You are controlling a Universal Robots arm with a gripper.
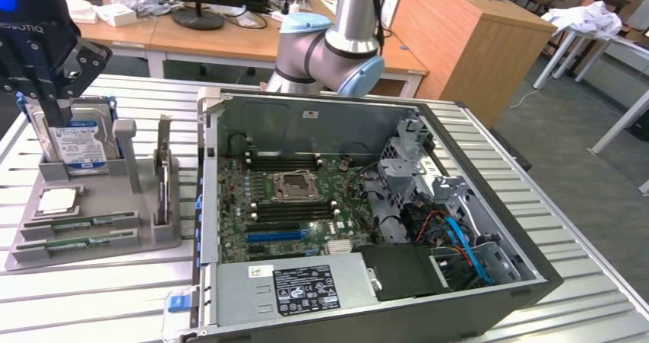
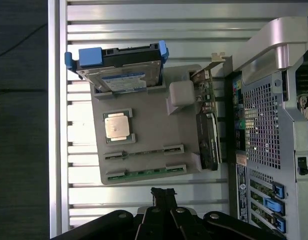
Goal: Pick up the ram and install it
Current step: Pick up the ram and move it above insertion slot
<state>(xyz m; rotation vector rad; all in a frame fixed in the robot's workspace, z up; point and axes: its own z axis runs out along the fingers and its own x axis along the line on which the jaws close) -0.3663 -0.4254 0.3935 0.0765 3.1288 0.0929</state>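
Wrist view shows the dark hand [image 2: 163,192] with its fingers pressed together and nothing between them, hanging above the slatted metal counter [image 2: 144,30] near the edge of a grey holder [image 2: 154,125]. The ram [image 2: 144,173] lies in that holder as a thin green stick in a slot, with a second stick like it in the next slot just beside it; the hand is apart from both.

In the exterior view the hand [image 1: 56,103] hangs over the far end of the holder [image 1: 152,236], close to an upright hard drive [image 1: 79,141] with a blue and white label. The ram [image 1: 76,244] lies at the holder's near end, and a square silver processor chip [image 1: 58,200] sits between it and the drive. A dark card [image 1: 163,176] stands on edge along the holder's side. Toward the exterior view's right, an open computer case [image 1: 304,122] lies on the counter [image 1: 91,297], its green motherboard [image 1: 294,206] facing up. The arm [image 1: 345,46] rises behind the case.
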